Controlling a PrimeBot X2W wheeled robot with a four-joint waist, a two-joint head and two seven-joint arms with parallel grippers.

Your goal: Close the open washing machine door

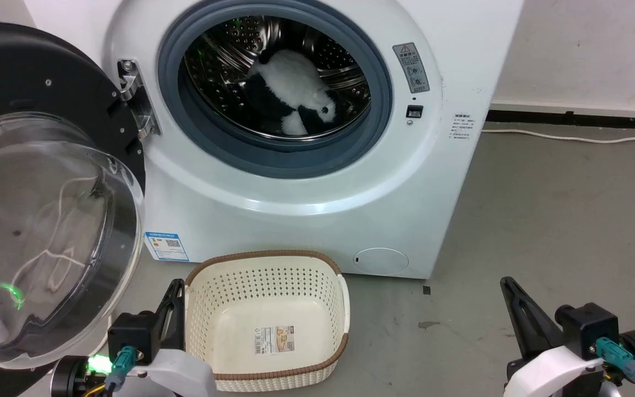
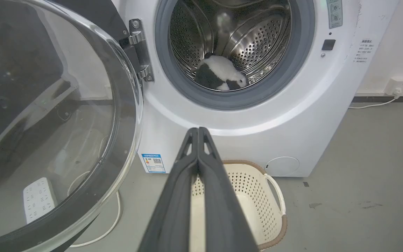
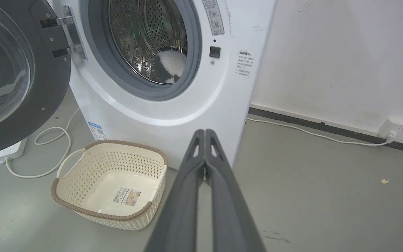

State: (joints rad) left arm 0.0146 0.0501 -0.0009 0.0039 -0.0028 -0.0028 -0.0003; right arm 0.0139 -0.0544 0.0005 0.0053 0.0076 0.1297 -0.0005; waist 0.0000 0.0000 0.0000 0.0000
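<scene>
My left gripper is pressed fully shut, fingers flat together, holding nothing. It sits low beside the left rim of the cream basket. My right gripper is closed just as tight and is empty too, off to the right over the grey floor. The washing machine door stands swung wide open on its hinge, left of the washing machine and near my left gripper. A black-and-white plush toy lies in the steel drum.
</scene>
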